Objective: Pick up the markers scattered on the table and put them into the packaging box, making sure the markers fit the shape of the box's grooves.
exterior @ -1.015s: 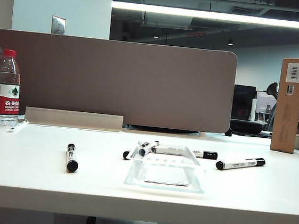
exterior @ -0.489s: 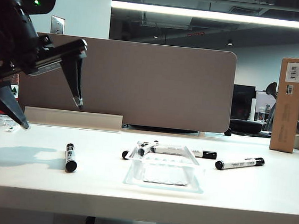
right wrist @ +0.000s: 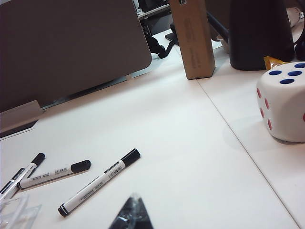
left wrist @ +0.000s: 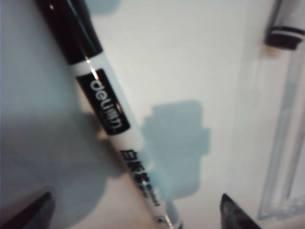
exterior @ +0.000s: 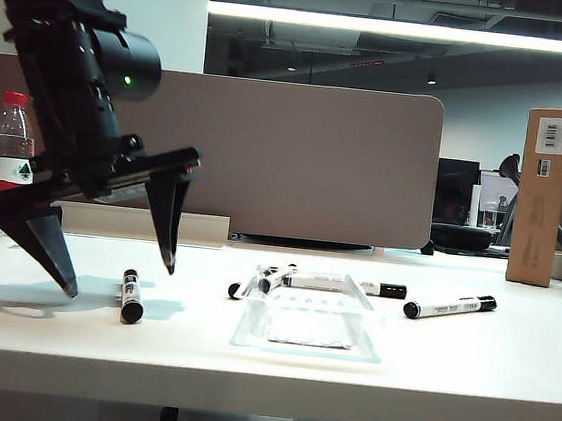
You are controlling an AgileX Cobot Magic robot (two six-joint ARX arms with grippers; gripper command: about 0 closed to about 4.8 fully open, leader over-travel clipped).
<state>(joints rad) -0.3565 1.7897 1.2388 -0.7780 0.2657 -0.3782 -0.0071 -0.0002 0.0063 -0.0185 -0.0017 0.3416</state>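
Five markers lie scattered on a white tabletop (exterior: 466, 361) as the left hand (exterior: 118, 279) hangs at the lower left of the exterior frame, its two black fingers spread wide open, straddling one marker (exterior: 131, 295) without touching it. That marker (left wrist: 112, 112) fills the left wrist view, its black cap toward the upper left and dark print along its white barrel, with both fingertips (left wrist: 236, 214) showing at the lower corners. A clear plastic tray (exterior: 312, 319), the packaging box, sits at centre frame with nothing in it that can be made out. Two markers (exterior: 259, 281) cross just beside its back left corner, another (exterior: 348, 286) lies along its far edge, and a fifth (exterior: 450, 308) rests apart to the right. The right hand (right wrist: 131, 214) appears only as a dark tip at the bottom of its own wrist view, closed and holding nothing, above bare tabletop near the right-hand markers. A water bottle (exterior: 8, 157) stands at far left, a brown cardboard box (exterior: 542, 196) at far right, and a large die (right wrist: 283, 102) beside it in the right wrist view.
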